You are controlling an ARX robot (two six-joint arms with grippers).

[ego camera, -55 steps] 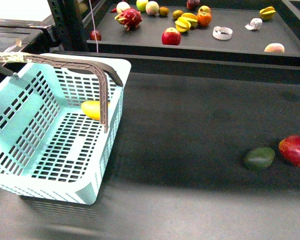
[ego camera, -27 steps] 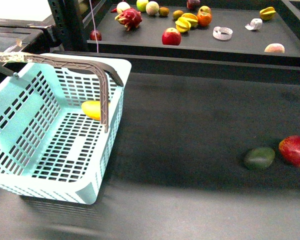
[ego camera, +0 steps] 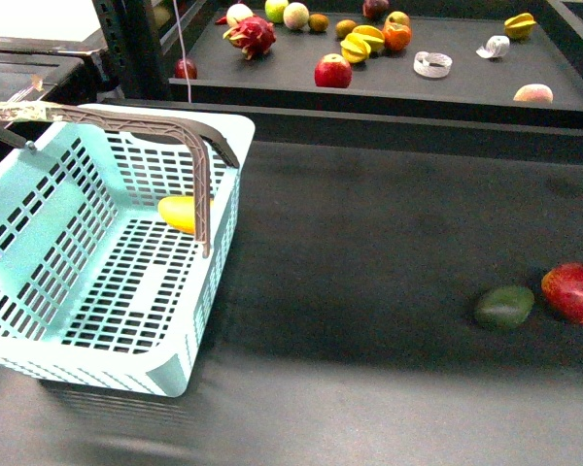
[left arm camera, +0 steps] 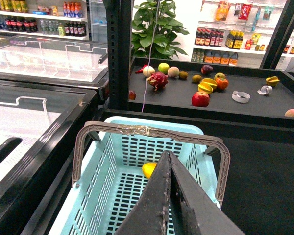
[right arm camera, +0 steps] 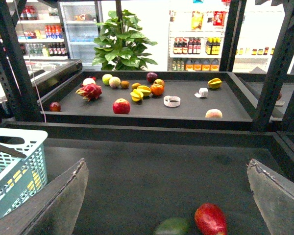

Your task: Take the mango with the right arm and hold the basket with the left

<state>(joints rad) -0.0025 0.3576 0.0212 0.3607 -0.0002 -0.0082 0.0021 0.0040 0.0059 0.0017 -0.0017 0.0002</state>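
Observation:
The yellow mango (ego camera: 182, 212) lies inside the turquoise basket (ego camera: 97, 291), against its far wall behind the brown-grey handle (ego camera: 202, 184). In the left wrist view, my left gripper (left arm camera: 168, 154) is shut with nothing in it. It hangs high on the near side of the basket (left arm camera: 112, 181), in front of the raised handle (left arm camera: 147, 131), with its tip pointing level forward. My right gripper (right arm camera: 166, 161) is open and empty over the dark table, well right of the basket (right arm camera: 14, 166). Neither arm shows in the front view.
A dark green fruit (ego camera: 504, 307) and a red fruit (ego camera: 573, 291) lie on the table at the right, below the open right gripper. A raised shelf (ego camera: 466, 83) at the back holds several fruits. A glass freezer (left arm camera: 39, 98) stands left of the basket.

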